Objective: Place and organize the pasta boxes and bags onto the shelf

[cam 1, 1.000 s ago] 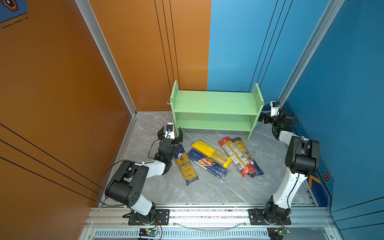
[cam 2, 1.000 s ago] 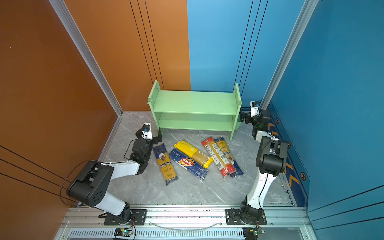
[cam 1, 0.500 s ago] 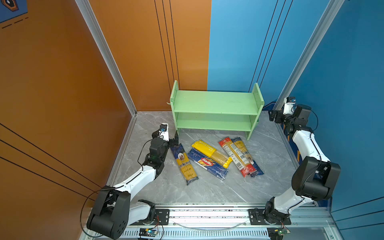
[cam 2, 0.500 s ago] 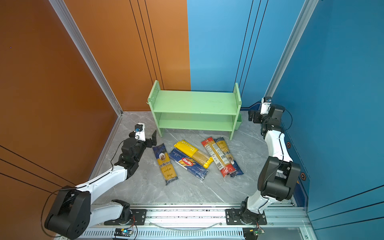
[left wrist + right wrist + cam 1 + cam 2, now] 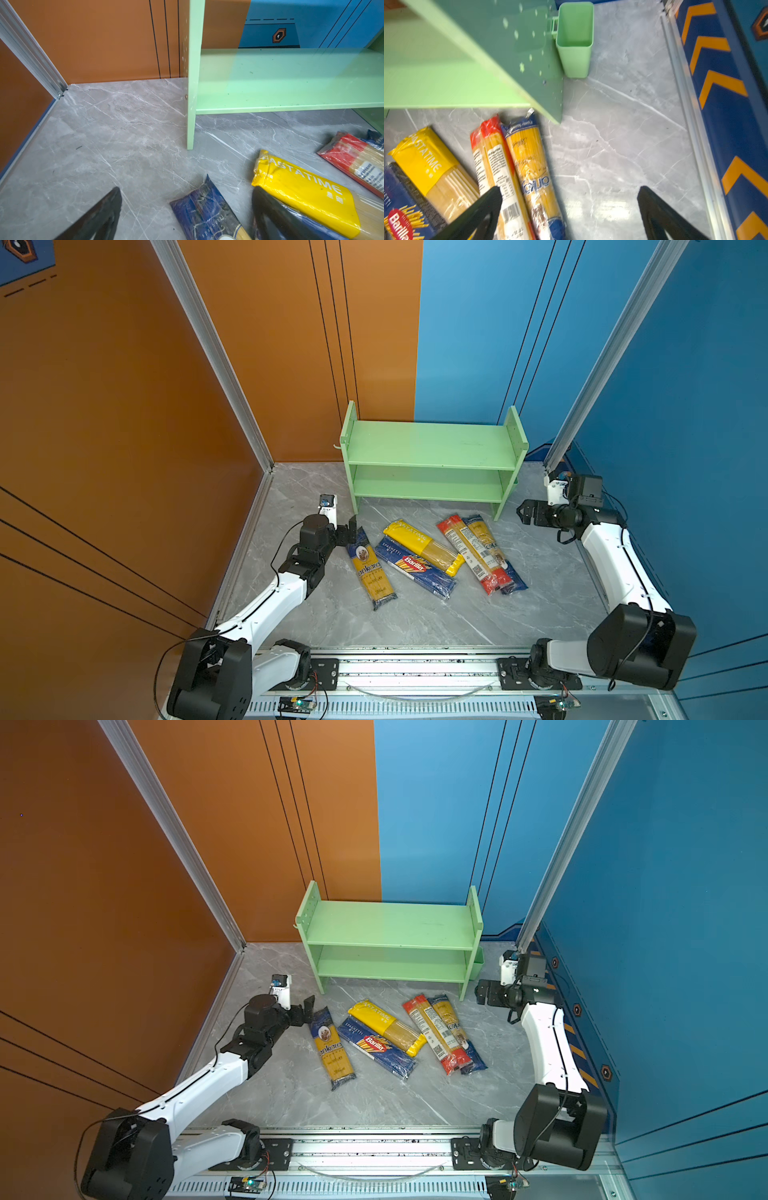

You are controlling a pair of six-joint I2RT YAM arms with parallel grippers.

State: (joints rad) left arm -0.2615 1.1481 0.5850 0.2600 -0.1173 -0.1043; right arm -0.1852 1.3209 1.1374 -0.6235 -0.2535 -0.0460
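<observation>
Veined grey marble floor (image 5: 415, 622) bears slim glossy packs (image 5: 413, 566).

My grey marbled worktop (image 5: 415, 622) carries the green shelf (image 5: 432, 443), standing upright at the far side. Five spaghetti packs lie flat before it: a blue-and-yellow pack (image 5: 370, 568) leftmost, the Barilla pack (image 5: 415, 568) touching the yellow Pastatime pack (image 5: 424, 545), then the red-ended pack (image 5: 467, 551) against a second blue-and-yellow pack (image 5: 494, 551).
</observation>
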